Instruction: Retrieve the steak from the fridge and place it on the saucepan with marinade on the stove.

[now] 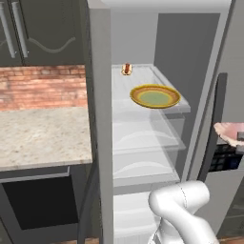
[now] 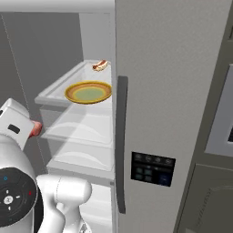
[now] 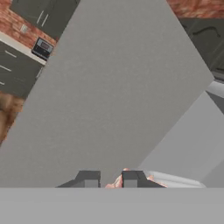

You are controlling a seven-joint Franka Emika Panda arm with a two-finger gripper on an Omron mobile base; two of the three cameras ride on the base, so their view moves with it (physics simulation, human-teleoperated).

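The fridge point(image 1: 143, 38) stands with its left side open and glass shelves showing; its right door point(image 2: 159, 91) is closed, with a long dark handle point(image 2: 122, 145) and a dispenser panel point(image 2: 152, 168). The pale pink steak point(image 1: 228, 132) hangs outside the fridge, in front of the right door, at the picture's right edge. In the hand view my gripper point(image 3: 110, 180) is shut on the steak point(image 3: 116, 182), which shows pink between the two dark fingertips. A pink bit of the steak point(image 2: 36, 129) sticks out beside my white hand. The saucepan, marinade and stove are out of view.
A round yellow-olive plate point(image 1: 155, 96) sits on the upper shelf, with a tiny red-and-white item point(image 1: 127, 69) behind it. A speckled counter point(image 1: 43, 136) with a brick wall and dark cabinets lies left of the fridge. A broad grey fridge face point(image 3: 118, 87) is close ahead of the hand.
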